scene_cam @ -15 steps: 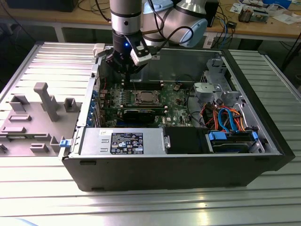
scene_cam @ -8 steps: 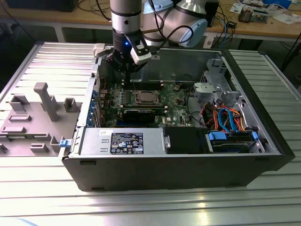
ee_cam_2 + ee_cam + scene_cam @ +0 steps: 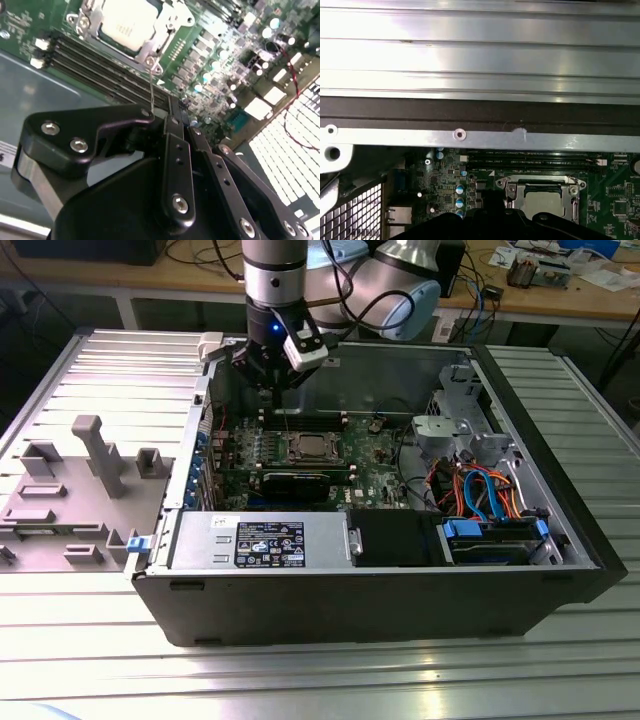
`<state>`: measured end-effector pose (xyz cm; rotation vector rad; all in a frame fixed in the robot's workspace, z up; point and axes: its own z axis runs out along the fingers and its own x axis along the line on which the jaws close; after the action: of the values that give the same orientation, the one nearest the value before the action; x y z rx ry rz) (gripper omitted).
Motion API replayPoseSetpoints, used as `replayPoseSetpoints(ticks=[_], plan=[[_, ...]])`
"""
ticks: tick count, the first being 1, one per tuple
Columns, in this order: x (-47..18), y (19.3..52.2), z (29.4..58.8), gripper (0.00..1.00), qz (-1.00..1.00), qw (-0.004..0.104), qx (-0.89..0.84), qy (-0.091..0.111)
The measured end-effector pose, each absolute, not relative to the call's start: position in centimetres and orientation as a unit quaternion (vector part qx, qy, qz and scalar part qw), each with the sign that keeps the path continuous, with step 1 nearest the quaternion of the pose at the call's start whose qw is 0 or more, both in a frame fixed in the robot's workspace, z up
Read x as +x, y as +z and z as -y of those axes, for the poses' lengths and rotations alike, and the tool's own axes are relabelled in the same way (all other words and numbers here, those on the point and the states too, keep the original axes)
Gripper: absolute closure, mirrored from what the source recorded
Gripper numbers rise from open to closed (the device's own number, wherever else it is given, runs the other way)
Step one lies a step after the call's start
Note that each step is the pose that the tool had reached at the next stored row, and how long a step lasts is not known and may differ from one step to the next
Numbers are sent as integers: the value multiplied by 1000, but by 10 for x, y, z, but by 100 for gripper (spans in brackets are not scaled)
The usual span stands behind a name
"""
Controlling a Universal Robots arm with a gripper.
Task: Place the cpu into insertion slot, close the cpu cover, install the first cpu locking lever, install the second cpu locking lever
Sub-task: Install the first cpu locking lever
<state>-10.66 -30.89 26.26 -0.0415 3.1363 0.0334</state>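
In the exterior view, one open computer case is seen lying on a ribbed metal bench. The gripper hangs above the back part of the green motherboard, apart from the socket. Its fingers are too dark against the case to be judged here. One cpu, a small silver-grey square, is seen seated in the insertion slot near the board's middle, framed by the silver cpu cover. One grey moulded tray lies towards the exterior view's left.

In the second wrist view, the gripper fills the foreground and hides much of the board. Its two black fingers are drawn close together at a thin wire lever that rises from the socket's corner; whether they actually clamp it cannot be told. The cpu is cut off by the frame edge, its pale metal top lying flat inside the cpu cover.

In the first wrist view, the cpu is partly hidden by the dark gripper body. The cpu cover is seen lying over it.
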Motion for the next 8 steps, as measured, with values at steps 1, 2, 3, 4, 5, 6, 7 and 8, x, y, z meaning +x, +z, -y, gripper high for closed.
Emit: replayPoseSetpoints(ticks=[1, 2, 3, 4, 5, 6, 7, 8], plan=[[-105, 263, 309, 89, -1000, 2, -13, 11], [-103, 263, 309, 89, -1000, 2, -13, 11], [-100, 263, 309, 89, -1000, 2, -13, 11], [-98, 262, 309, 89, -1000, 2, -13, 11], [-95, 262, 308, 89, -1000, 2, -13, 11], [-92, 262, 308, 89, -1000, 2, -13, 11], [-90, 262, 308, 89, -1000, 2, -13, 11], [-87, 262, 308, 89, -1000, 2, -13, 11]])
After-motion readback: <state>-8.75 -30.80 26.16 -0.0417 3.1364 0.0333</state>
